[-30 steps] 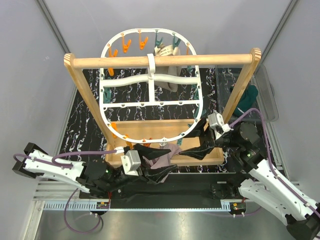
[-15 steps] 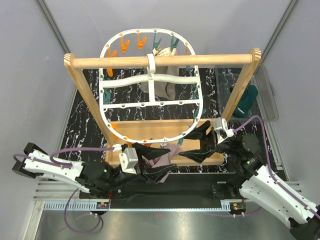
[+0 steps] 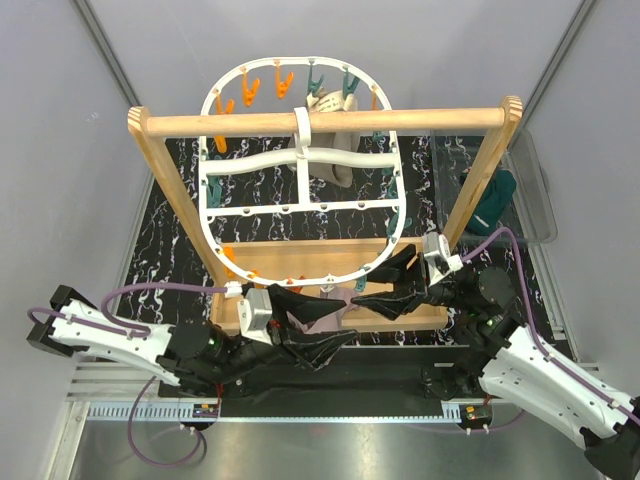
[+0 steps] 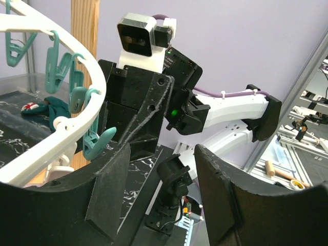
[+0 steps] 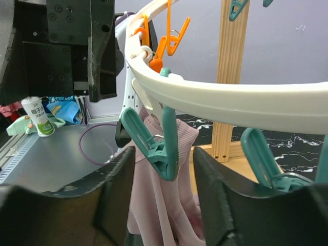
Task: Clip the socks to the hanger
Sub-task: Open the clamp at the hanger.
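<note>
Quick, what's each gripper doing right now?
Left gripper: open, nothing between its fingers.
Right gripper: open, fingers either side of a teal clothespin.

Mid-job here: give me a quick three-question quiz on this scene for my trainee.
1. True or false: the clip between the right gripper's fingers is orange.
2. What colour is the sock hanging under the hanger behind that clip?
3. The teal sock lies: A on the hanger, B in the bin, C in the right gripper.
Key: 1 false, it is teal; 2 pink; 3 B.
</note>
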Controlling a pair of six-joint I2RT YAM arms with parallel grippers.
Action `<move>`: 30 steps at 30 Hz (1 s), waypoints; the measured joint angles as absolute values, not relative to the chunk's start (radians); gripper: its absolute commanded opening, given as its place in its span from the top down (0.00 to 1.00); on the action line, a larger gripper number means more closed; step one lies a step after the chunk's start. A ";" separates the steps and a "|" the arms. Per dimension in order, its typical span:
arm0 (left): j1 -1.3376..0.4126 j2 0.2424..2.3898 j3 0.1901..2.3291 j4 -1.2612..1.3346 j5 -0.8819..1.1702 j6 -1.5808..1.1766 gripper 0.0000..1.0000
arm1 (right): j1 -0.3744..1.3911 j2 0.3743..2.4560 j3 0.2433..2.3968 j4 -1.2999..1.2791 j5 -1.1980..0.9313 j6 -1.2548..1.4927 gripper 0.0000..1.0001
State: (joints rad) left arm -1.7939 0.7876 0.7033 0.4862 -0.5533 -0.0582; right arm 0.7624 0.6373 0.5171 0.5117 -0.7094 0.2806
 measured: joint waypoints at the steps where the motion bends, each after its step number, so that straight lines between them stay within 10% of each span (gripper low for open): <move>1: -1.794 0.792 0.702 0.492 -0.553 -0.064 0.41 | 0.767 0.637 0.517 0.512 -0.700 0.282 0.53; 30: -1.793 0.840 0.660 0.579 -0.474 -0.209 0.29 | 0.785 0.603 0.706 0.128 -0.710 0.575 0.83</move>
